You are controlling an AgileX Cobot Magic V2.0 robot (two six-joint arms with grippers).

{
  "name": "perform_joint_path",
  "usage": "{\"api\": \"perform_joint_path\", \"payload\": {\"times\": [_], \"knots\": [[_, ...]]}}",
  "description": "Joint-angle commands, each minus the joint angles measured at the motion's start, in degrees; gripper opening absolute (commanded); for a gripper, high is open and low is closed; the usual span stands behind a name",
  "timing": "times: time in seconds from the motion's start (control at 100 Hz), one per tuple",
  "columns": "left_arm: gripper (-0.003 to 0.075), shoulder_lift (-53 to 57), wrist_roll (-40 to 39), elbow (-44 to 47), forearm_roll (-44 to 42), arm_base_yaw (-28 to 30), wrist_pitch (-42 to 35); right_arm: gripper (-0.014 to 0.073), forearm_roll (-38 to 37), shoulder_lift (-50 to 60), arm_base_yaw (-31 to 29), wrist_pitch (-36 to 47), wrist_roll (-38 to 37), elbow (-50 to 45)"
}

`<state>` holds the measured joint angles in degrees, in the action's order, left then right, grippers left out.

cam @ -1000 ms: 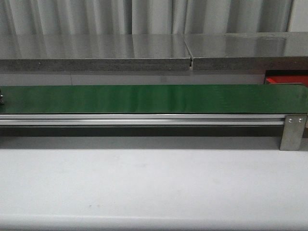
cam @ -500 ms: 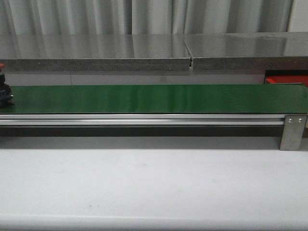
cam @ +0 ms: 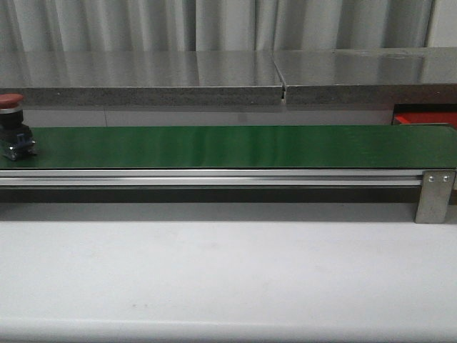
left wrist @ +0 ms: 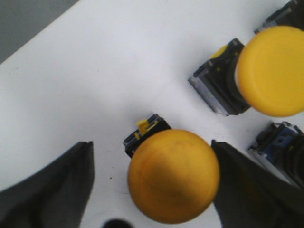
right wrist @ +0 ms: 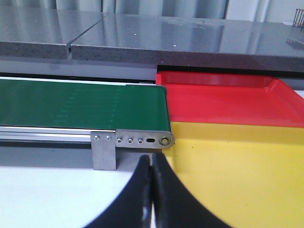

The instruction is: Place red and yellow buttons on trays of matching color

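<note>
Sitting at the far left of your green belt (cam: pixel 235 146) is a red button (cam: pixel 14 127), left gripper (left wrist: pixel 152 190) gaping around a yellow button (left wrist: pixel 173 176), right gripper (right wrist: pixel 152 190) pinched closed on nothing, red tray (right wrist: pixel 223 102) and yellow tray (right wrist: pixel 237 166) right of it.

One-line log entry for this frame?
belt: red button at left end | left gripper: open around yellow button | right gripper: shut, empty, by trays

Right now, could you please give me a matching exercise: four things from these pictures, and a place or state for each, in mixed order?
Things:
1. red button
2. nearest yellow button
3. red tray
4. right fingers

Places or states:
a. between the open left fingers
b. beyond the right end of the green belt
c. shut together
d. on the belt's left end

Pairs: 1-d, 2-a, 3-b, 4-c
</note>
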<state>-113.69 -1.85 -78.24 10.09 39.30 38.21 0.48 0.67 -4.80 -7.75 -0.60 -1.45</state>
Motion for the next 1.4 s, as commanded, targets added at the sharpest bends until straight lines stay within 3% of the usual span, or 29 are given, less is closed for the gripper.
{"api": "perform_joint_path", "payload": {"times": [0.0, 0.12, 0.21, 0.58, 0.82, 1.08, 1.39], "knots": [[0.0289, 2.9, -0.5, -1.5, 1.0, -0.6, -1.9, -0.0118, -0.5, 0.9, 0.3, 4.7, 0.2, 1.2], [0.0087, 3.4, -0.5, -1.5, 0.7, -0.6, -1.2, -0.0118, -0.5, 0.9, 0.3, 4.7, 0.2, 1.2], [-0.0022, 4.3, -0.5, -1.5, 0.2, -0.4, 0.0, -0.0118, -0.5, 0.9, 0.3, 4.7, 0.2, 1.2], [-0.002, 17.7, -0.5, -1.5, 1.0, -0.7, 1.6, -0.0118, -0.5, 0.9, 0.3, 4.7, 0.2, 1.2], [-0.002, 25.3, 2.7, -2.1, 1.0, -8.0, 1.1, -0.0118, -0.5, 0.9, 0.3, 4.7, 0.2, 1.2], [-0.002, 21.4, 4.3, -10.9, 0.0, -17.3, 7.4, -0.0118, -0.5, 0.9, 0.3, 4.7, 0.2, 1.2], [-0.002, 10.5, 4.3, -21.5, 1.0, -22.3, 14.9, -0.0118, -0.5, 0.9, 0.3, 4.7, 0.2, 1.2]]}}
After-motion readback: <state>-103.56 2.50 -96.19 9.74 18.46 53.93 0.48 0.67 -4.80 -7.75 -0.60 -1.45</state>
